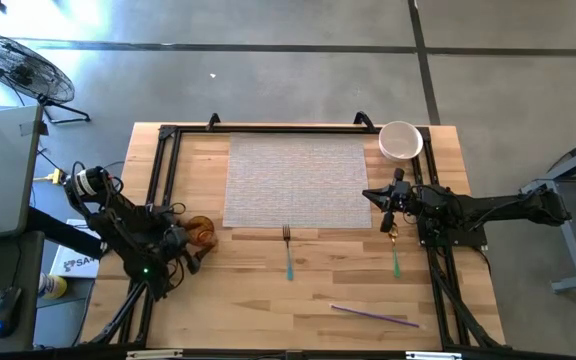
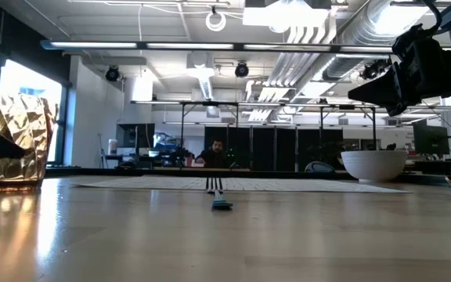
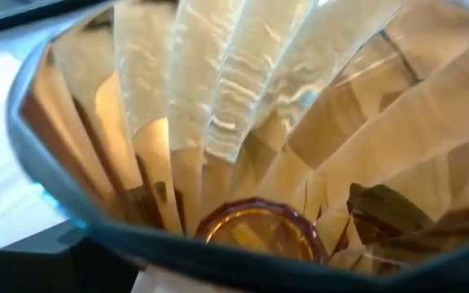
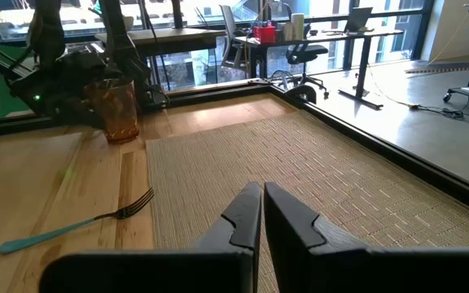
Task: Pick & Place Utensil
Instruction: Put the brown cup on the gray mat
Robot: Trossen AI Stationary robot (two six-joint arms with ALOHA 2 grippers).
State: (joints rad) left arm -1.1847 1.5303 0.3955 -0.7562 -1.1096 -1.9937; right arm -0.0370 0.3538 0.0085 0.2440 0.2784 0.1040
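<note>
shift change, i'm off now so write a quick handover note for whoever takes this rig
Left gripper: fingers open around the amber glass at the table's left edge, not lifted.
Right gripper: fingers shut, holding nothing, hovering by the placemat's right edge.
Fork lies just below the placemat; a spoon lies under the right arm; a purple straw sits near the front; white bowl at the back right.
Done: fork looks placed.
Left: probably the spoon and glass.
</note>
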